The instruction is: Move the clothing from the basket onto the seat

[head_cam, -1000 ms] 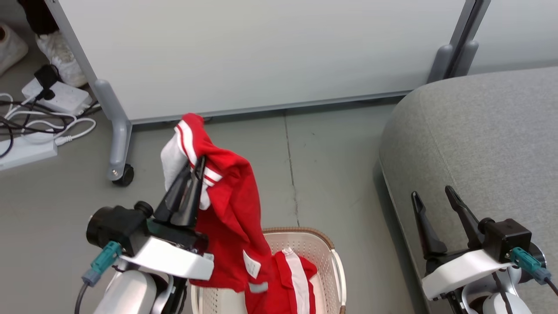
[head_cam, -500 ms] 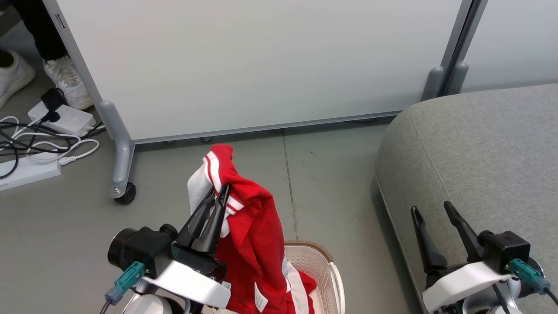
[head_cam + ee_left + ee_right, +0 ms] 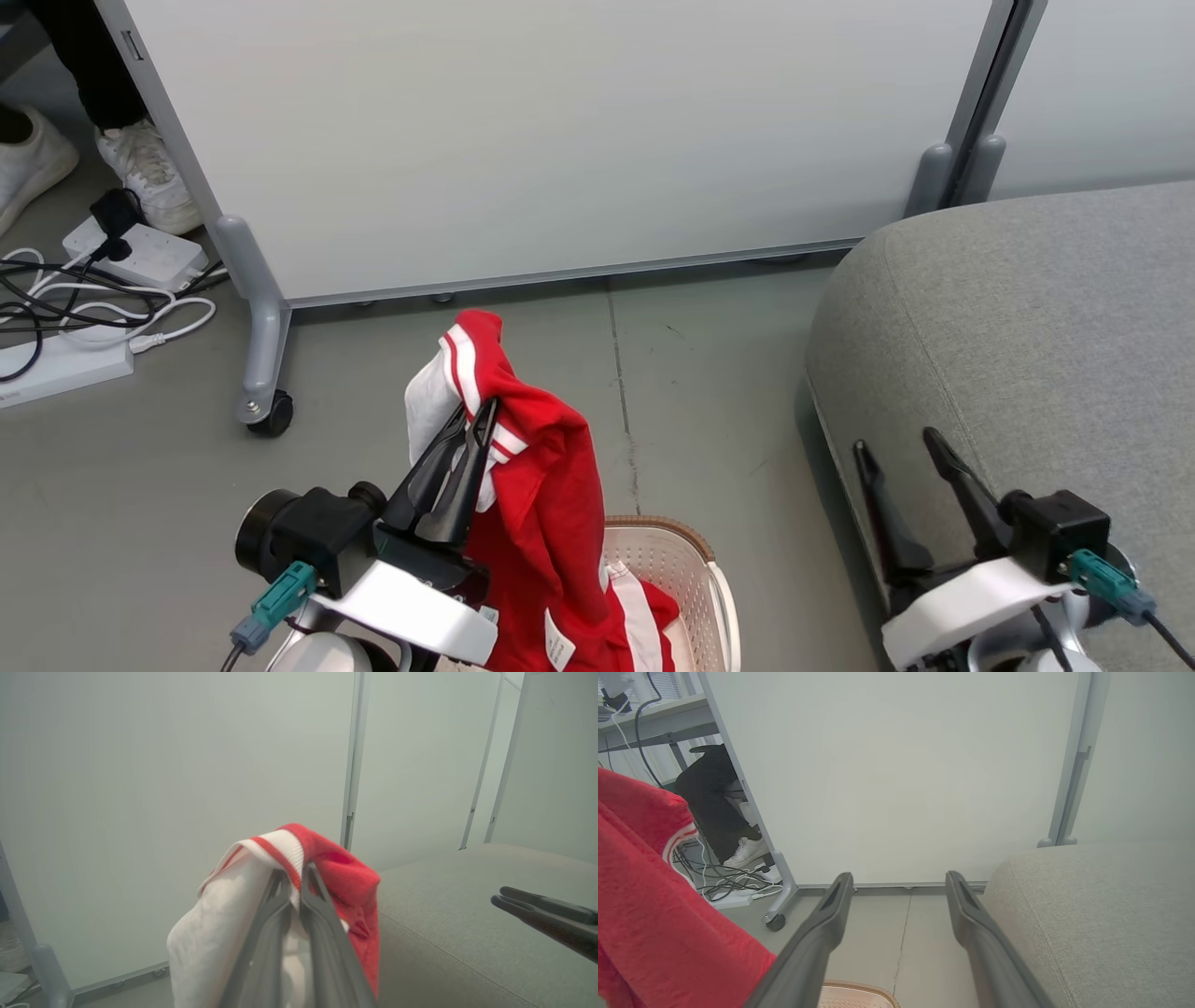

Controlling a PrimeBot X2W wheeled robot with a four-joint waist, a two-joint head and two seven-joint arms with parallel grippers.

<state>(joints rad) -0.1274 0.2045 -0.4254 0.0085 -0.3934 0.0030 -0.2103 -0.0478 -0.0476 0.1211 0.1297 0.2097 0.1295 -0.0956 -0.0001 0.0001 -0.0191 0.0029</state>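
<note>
The clothing hangs clamped in the left gripper; the right gripper stands spread wide, empty.

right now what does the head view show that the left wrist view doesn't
Head view adds the basket, floor cables and a person's shoes. Left wrist view adds a close look at the left hand pinching a white, red-striped edge of the clothing. Both show that clothing, the grey seat, the open right hand and the white panel.

Grey floor, white partition.
Partition on grey legs with a black caster; floor seamed concrete, probably; cables and power strip far left by a person's white shoe; even, soft light.
</note>
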